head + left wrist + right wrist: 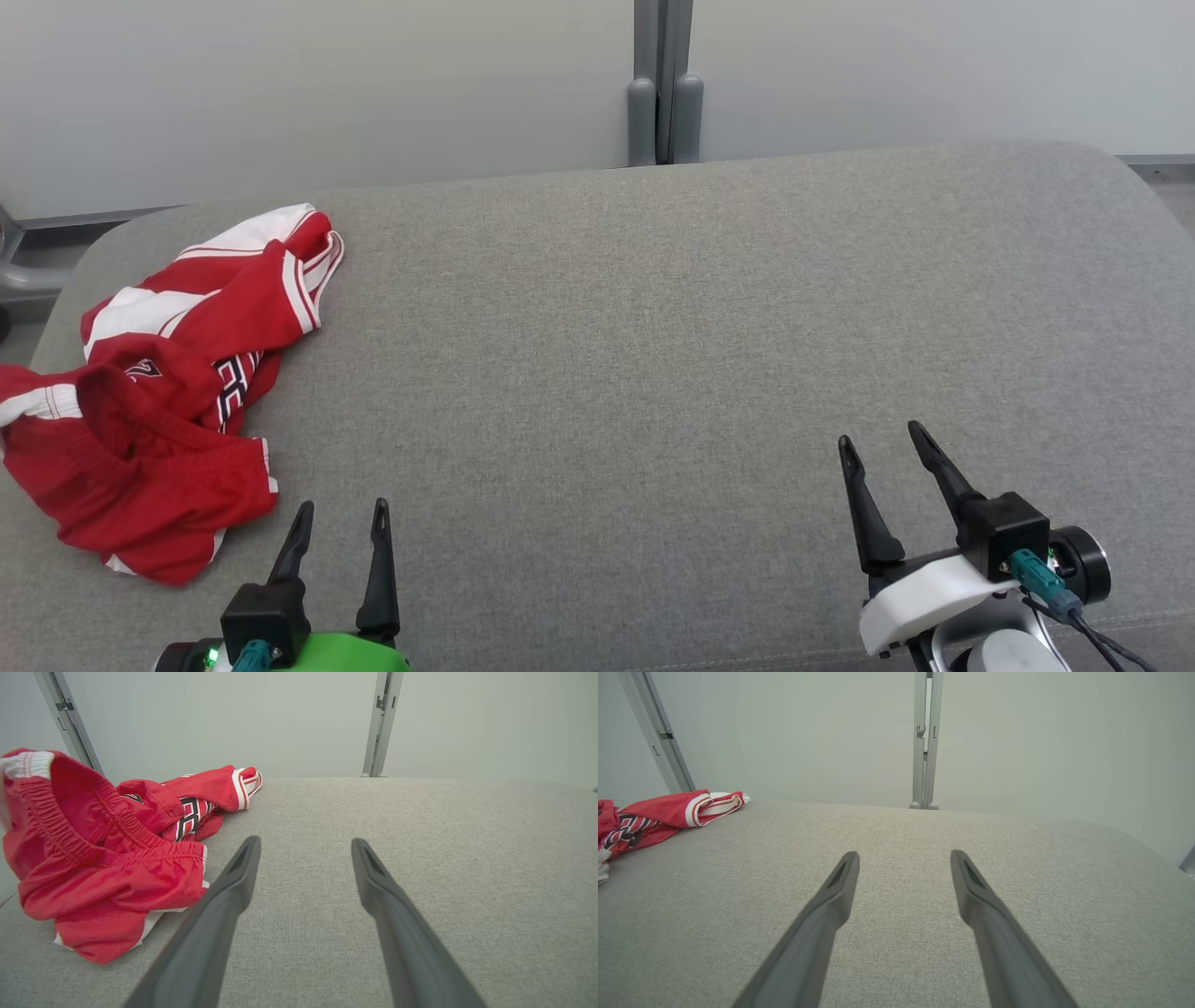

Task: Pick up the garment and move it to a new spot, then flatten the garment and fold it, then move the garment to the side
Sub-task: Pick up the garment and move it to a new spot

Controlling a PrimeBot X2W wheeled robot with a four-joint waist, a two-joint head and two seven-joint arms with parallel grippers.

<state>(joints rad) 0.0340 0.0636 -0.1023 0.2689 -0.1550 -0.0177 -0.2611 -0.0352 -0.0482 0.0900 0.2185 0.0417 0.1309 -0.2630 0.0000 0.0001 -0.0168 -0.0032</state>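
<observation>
Garment [159,392]: crumpled red-and-white jersey-cloth shorts, heaped at the left end of the grey fabric-covered table [653,327], stretching from the far edge to the near-middle.
Left gripper [343,509]: fingers spread wide, nothing in them, sitting just right of the heap's near edge, not touching.
Right gripper [880,436]: also wide apart and empty, well off at the near right.
Handling: you're dealing with light, floppy, probably slick cloth, so expect it to sag and trail.
Where to grab: I'd pinch the gathered elastic waistband [154,851], the thickest fold.
</observation>
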